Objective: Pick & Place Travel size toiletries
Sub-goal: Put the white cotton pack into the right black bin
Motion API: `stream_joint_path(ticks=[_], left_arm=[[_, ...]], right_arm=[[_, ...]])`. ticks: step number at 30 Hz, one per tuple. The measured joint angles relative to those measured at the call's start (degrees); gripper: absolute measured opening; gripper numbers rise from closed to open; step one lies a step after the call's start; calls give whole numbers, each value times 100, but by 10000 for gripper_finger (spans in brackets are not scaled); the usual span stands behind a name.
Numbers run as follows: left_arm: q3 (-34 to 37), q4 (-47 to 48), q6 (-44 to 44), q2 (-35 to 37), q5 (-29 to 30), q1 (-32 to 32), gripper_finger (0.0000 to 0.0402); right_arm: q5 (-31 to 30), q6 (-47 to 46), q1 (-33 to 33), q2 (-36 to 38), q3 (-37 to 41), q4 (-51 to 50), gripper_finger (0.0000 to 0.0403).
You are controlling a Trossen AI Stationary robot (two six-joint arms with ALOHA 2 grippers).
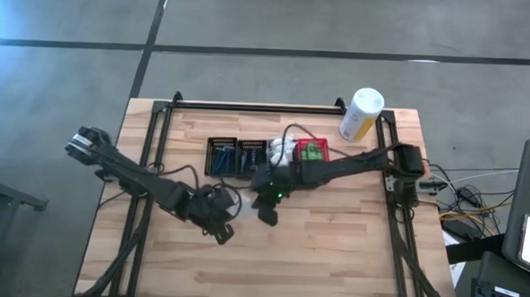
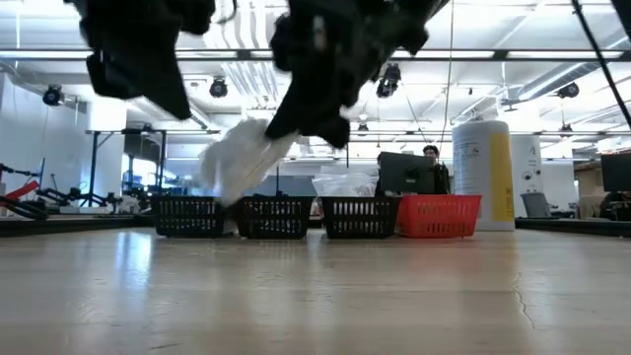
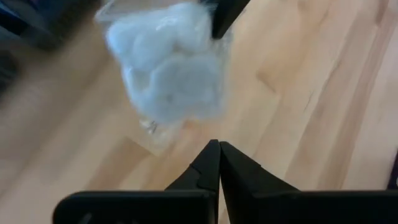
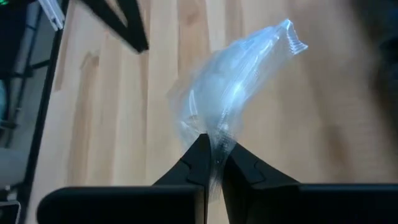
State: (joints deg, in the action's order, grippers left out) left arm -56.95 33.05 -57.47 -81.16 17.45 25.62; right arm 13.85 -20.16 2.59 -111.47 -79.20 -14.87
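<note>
A clear plastic bag of white puffy balls (image 4: 233, 93) is one of the travel size toiletries, and my right gripper (image 4: 213, 146) is shut on it above the middle of the table (image 1: 332, 259). In the low view the bag (image 2: 242, 158) hangs slanting below that gripper, off the wood. My left gripper (image 3: 219, 146) is shut and holds nothing; it stands just to the left of the bag (image 3: 168, 68), nearer the table's front edge (image 1: 224, 232). White bundles (image 1: 281, 149) lie in a black basket at the back. My right gripper pinches a crumpled plastic edge of the bag (image 4: 214, 138) between its two fingers. The fingers come slanting down from the table's right side. The bag reaches out beyond the fingertips and hangs clear of the table, its free crimped end (image 4: 292, 37) farthest from the fingers.
Three black mesh baskets (image 1: 236, 156) and a red one (image 1: 311, 150) stand in a row at the back of the table. A tall white-and-yellow canister (image 1: 362, 112) stands at the back right. A person (image 2: 431, 163) sits in the room beyond.
</note>
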Motion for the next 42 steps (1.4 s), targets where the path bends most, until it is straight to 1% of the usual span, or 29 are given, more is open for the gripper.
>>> stream_joint_path(ticks=[3,5,8,11,15,19,24,28,31,36,42], left_arm=[[-117,298,7,230,426,24,12],[-121,302,-3,389,717,27,12],[-111,310,-65,549,1100,31,12],[-107,303,-70,619,1314,31,12],[-103,284,-73,623,1446,31,12],[-95,261,-77,587,1507,31,12],[-90,254,-142,565,1528,31,12],[-90,252,-167,521,1546,31,12],[-90,241,-171,480,1563,31,12],[-90,237,-157,383,1578,31,12],[-90,228,-156,351,1607,31,12]], right_arm=[[-95,405,-161,393,0,-422,18],[-187,634,-330,652,0,-663,18],[-219,1237,-663,994,-4,-1199,18],[-357,1844,-1065,1188,-4,-1958,18],[-530,2682,-1569,1225,7,-2761,18],[-584,3392,-1768,1208,10,-2952,18],[-955,3951,-1784,1217,-7,-2955,18],[-1000,4377,-1792,1240,-17,-3041,18],[-972,4705,-1786,1185,7,-3376,18],[-956,4783,-1745,933,81,-3507,18],[-956,4730,-1749,818,79,-3218,18]])
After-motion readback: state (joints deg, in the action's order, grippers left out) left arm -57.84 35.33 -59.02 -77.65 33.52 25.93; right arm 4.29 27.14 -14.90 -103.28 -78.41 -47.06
